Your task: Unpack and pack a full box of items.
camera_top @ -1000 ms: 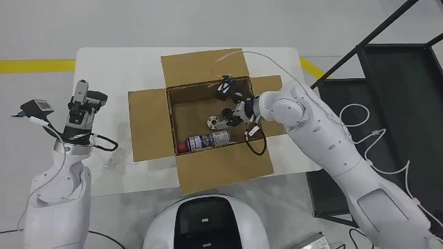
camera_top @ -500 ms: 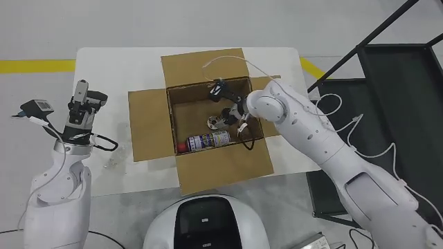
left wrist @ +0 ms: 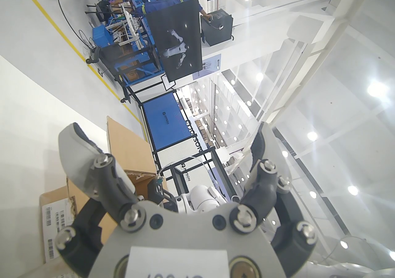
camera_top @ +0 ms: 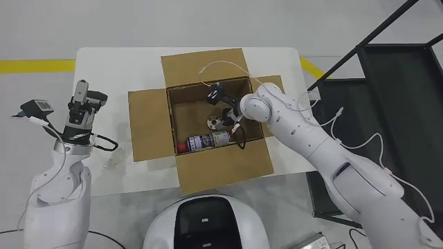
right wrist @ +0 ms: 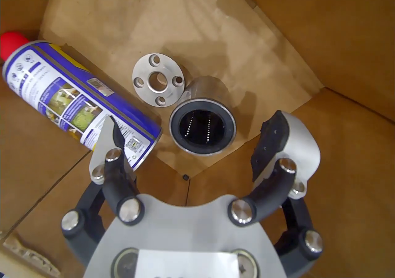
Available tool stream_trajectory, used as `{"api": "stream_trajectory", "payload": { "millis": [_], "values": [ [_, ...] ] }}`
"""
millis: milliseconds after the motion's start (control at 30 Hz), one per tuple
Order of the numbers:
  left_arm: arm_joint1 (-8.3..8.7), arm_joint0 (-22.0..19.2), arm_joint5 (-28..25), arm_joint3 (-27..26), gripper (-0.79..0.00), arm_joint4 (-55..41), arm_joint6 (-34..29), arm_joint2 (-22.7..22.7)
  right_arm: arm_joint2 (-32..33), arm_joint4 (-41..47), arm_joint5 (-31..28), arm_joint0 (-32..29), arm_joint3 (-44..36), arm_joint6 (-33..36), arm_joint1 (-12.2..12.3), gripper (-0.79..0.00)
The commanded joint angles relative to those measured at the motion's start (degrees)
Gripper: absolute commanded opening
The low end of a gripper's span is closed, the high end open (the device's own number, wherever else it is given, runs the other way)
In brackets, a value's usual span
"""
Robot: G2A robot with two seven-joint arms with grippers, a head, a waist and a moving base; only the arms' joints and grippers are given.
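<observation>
Hovering right gripper (right wrist: pixel 191 124): down inside the box, fingers spread wide, holding nothing; one fingertip in front of the can's base, the other over bare cardboard.
Bearing: short silver metal cylinder with a black-ringed open end (right wrist: pixel 202 87), resting on the box floor, framed between the two open fingers, touched by neither.
Flange: round silver metal disc with a centre bore and four small holes (right wrist: pixel 158 79), just beyond the cylinder and close against it; contact not certain.
Spray can: blue-and-white aerosol can with a red cap (right wrist: pixel 77 97), lying on its side just beside the disc, near the box wall closest to the robot.
Box floor: bare, stained brown cardboard under the two metal parts.
Box: open brown cardboard box (camera_top: pixel 208 62), flaps folded outward, standing on the white table (camera_top: pixel 118 69).
Left gripper (camera_top: pixel 88 93): at the table's left edge, well apart from the box, pointing upward, fingers wide apart and empty.
</observation>
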Motion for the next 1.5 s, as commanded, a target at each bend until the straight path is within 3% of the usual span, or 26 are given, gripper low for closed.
{"api": "stream_trajectory", "payload": {
  "millis": [0, 33, 67, 100, 200, 567, 867, 1233, 1467],
  "values": [
    [0.00, 0.00, 0.00, 0.00, 0.000, 0.00, 0.00, 0.00, -0.40, 0.06, 0.19, 0.27, 1.10, -0.48, -0.47, 0.000],
    [0.00, 0.00, 0.00, 0.00, 0.000, 0.00, 0.00, 0.00, -0.59, 0.05, 0.16, 0.43, 1.65, -0.65, -0.70, 0.000],
    [0.00, 0.00, 0.00, 0.00, 0.000, 0.00, 0.00, 0.00, -0.79, -0.02, 0.17, 0.59, 2.12, -0.78, -0.92, -0.243],
    [0.00, 0.00, 0.00, 0.00, 0.000, 0.00, 0.00, 0.00, -0.88, 0.15, 0.15, 0.70, 2.55, -0.98, -1.13, -0.425],
    [0.00, 0.00, 0.00, 0.00, 0.000, 0.00, 0.00, 0.00, -1.27, 0.12, 0.23, 1.04, 3.90, -1.14, -1.71, -0.770],
    [0.00, 0.00, 0.00, 0.00, 0.000, 0.00, 0.00, 0.00, -2.38, -2.49, -0.46, 2.15, 5.92, -1.44, -3.13, -0.785],
    [0.00, 0.00, 0.00, 0.00, 0.000, 0.00, 0.00, 0.00, 0.00, -7.47, 0.52, 0.78, -5.23, 3.16, -1.54, -0.785],
    [0.00, 0.00, 0.00, 0.00, 0.000, 0.00, 0.00, 0.00, 19.72, -3.36, -5.37, -13.25, -30.49, 11.65, 6.38, -0.785],
    [0.00, 0.00, 0.00, 0.00, 0.000, 0.00, 0.00, 0.00, 36.27, -0.08, -7.06, -25.85, -45.83, 11.80, 10.31, -0.785]
  ]
}}
